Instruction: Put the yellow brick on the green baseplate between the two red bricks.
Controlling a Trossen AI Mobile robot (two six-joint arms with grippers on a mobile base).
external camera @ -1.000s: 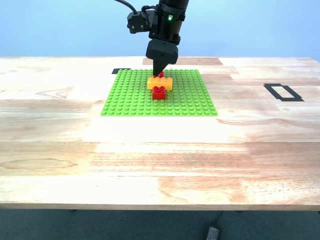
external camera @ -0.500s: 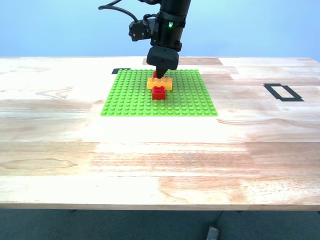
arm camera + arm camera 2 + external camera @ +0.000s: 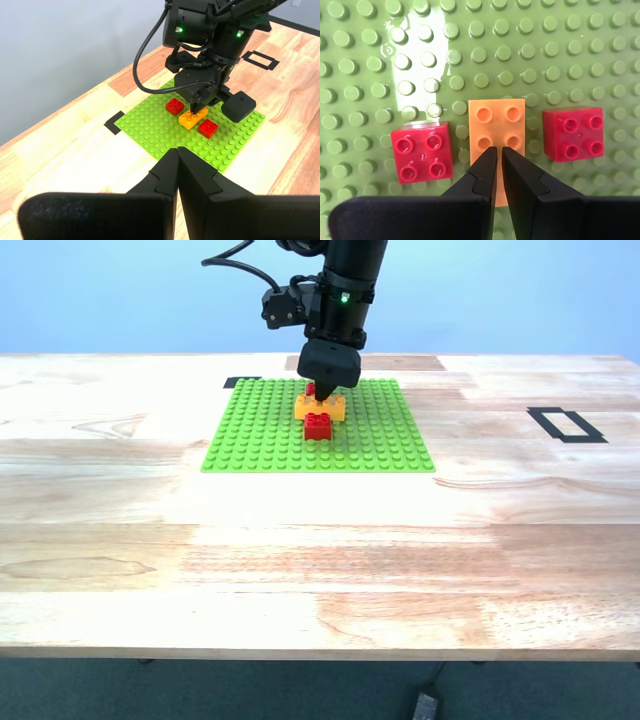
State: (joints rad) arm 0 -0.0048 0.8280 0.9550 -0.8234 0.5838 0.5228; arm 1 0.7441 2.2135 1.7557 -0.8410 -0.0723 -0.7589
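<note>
One green baseplate (image 3: 270, 440) lies on the tabletop (image 3: 300, 560). On it sit three bricks: two red bricks, the nearer (image 3: 318, 427) and the farther (image 3: 311, 390) in the exterior view, and one yellow brick (image 3: 320, 408). Two black tape marks show on the wood: one outlined rectangle (image 3: 566, 425) toward the exterior view's right, and one short strip (image 3: 241, 382) at the plate's far corner. Two pincers are in sight, one (image 3: 498, 156) over the bricks and one (image 3: 177, 155) well back from them.
</note>
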